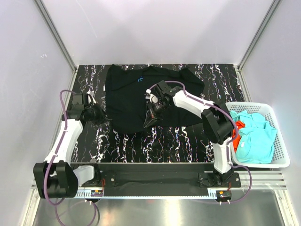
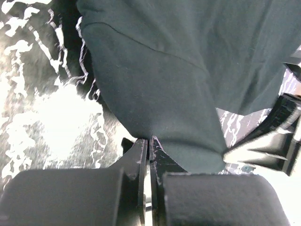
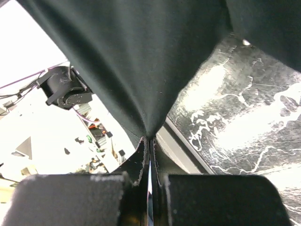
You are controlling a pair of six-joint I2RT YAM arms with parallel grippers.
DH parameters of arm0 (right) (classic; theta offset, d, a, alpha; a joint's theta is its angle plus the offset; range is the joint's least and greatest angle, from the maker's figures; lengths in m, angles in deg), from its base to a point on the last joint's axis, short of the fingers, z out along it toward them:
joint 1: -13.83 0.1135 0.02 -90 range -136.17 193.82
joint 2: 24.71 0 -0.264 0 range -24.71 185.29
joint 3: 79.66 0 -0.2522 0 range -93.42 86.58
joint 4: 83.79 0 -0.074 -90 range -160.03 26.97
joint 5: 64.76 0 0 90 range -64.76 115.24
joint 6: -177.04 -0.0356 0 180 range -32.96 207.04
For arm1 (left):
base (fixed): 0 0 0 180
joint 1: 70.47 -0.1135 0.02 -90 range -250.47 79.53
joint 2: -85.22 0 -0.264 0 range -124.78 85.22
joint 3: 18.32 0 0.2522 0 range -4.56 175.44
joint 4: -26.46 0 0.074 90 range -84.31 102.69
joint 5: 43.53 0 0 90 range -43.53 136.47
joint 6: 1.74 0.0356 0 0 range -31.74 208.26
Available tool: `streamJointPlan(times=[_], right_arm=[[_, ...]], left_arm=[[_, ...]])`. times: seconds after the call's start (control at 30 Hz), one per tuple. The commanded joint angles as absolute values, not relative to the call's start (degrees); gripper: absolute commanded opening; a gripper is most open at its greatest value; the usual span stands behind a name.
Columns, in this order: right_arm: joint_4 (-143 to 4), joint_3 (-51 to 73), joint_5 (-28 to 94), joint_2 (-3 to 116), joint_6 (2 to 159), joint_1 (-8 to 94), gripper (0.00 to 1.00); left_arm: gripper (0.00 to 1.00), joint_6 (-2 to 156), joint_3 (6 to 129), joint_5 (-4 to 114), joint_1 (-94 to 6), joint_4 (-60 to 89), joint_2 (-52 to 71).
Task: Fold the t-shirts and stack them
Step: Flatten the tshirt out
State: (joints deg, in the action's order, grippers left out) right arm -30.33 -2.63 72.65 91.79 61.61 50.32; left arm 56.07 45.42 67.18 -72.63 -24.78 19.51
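Two robot arms are working a large black t-shirt (image 1: 127, 94) that is lying spread across the far half of a black marbled table (image 1: 155, 141), its small blue neck mark (image 1: 139, 79) facing up near the back edge. The right gripper (image 1: 153, 112) is reaching over the middle of the garment and pinching a fold of it. Its fingers (image 3: 141, 157) are pressing tight together, and the cloth is drawing up into a taut peak at their tips, clear of the tabletop. The left gripper (image 1: 97, 114) is sitting at the shirt's left edge, its fingers (image 2: 138, 162) likewise closing flat on the rim of the fabric – a rounded flap of the cloth is draping over one of them. At the right end of the table, a white lattice basket (image 1: 281, 155) is holding turquoise t-shirts (image 1: 254, 141), with an orange-red t-shirt (image 1: 239, 126) showing beside them against the basket's left wall.
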Motion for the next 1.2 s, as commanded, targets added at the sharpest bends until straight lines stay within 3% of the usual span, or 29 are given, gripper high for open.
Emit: streamJointPlan(times=[0.0, 0.07, 0.27, 0.3, 0.37, 0.4, 0.43, 0.57, 0.67, 0.8, 0.97, 1.17], right_arm=[[-29.3, -4.6, 72.4, 92.1, 61.7, 48.6, 0.0], [-29.3, -8.3, 71.9, 96.5, 60.0, 47.5, 0.05], [-22.7, -22.1, 63.9, 107.6, 60.8, 41.9, 0.22], [-22.0, -23.4, 60.9, 108.1, 61.0, 41.1, 0.31], [-21.8, -25.0, 60.0, 108.7, 60.9, 39.1, 0.34], [-21.2, -25.5, 60.0, 108.9, 60.9, 38.5, 0.36], [-20.5, -26.3, 59.0, 108.9, 61.3, 38.2, 0.37], [-18.4, -22.5, 54.0, 103.8, 65.5, 37.9, 0.42], [-19.7, -15.7, 53.9, 97.2, 66.5, 37.8, 0.45], [-24.4, -5.3, 54.0, 87.7, 65.2, 37.6, 0.55], [-28.0, 5.0, 53.0, 77.3, 62.6, 37.6, 0.61], [-32.1, 14.9, 53.5, 69.0, 60.4, 34.1, 0.62]], left_arm=[[0.05, 55.8, 46.2, 64.0, -73.1, -22.6, 14.9], [0.06, 57.8, 51.0, 63.3, -73.0, -22.3, 8.9], [0.23, 62.5, 70.6, 62.3, -73.1, -23.6, -15.8], [0.27, 63.3, 73.2, 60.5, -72.8, -24.9, -17.3], [0.37, 65.0, 78.8, 57.4, -72.8, -26.2, -19.5], [0.53, 65.5, 79.9, 56.4, -72.8, -27.2, -19.5], [0.55, 66.7, 80.9, 55.1, -72.8, -27.9, -18.5], [0.55, 68.0, 73.6, 54.2, -72.8, -29.0, -9.3], [0.47, 65.1, 59.9, 62.8, -72.7, -25.6, -0.1], [0.45, 58.6, 43.8, 70.8, -71.3, -16.7, 7.5], [0.52, 51.6, 33.9, 77.0, -70.7, -5.0, 6.7], [0.46, 52.2, 33.5, 73.9, -70.7, 2.6, 0.8]])
